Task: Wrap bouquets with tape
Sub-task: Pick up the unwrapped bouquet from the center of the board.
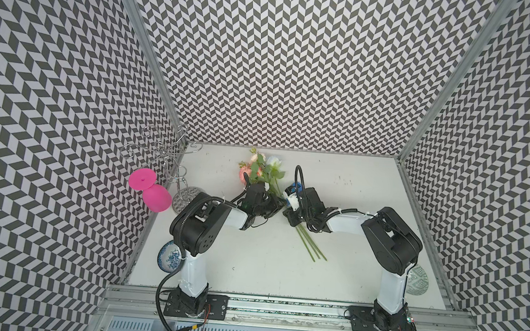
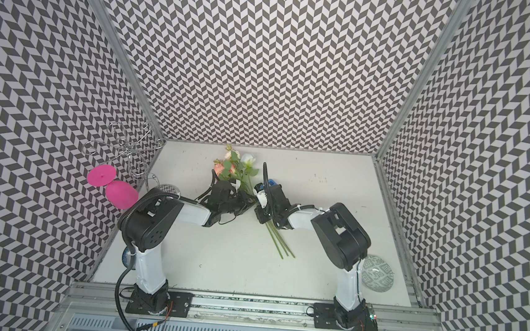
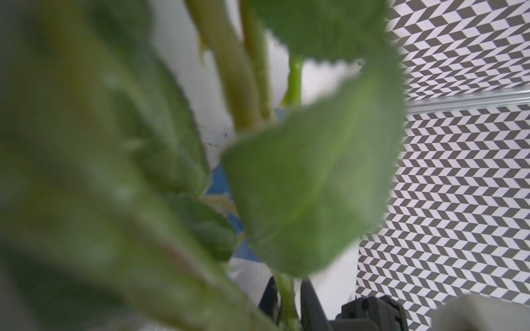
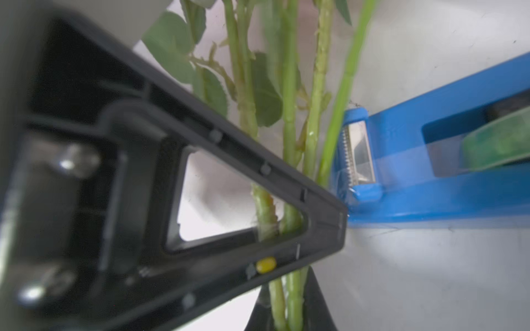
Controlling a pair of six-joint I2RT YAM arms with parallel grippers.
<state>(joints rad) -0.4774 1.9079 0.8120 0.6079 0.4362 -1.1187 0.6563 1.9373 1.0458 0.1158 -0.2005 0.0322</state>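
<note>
now the right claw (image 4: 286, 309) pinches the bouquets (image 4: 289, 114) just beside the tape (image 4: 401, 137); left claw (image 3: 286, 303): grip unclear.

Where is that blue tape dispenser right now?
In both top views the dispenser lies toward the back of the table, just right of the bouquet's stems; the right wrist view shows its cutter right beside them.

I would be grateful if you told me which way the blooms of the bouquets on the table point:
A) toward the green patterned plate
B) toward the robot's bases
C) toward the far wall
C: in a top view the bouquets lie on the table with the blooms at the far wall end and the cut stem ends pointing back toward the near side.
</note>
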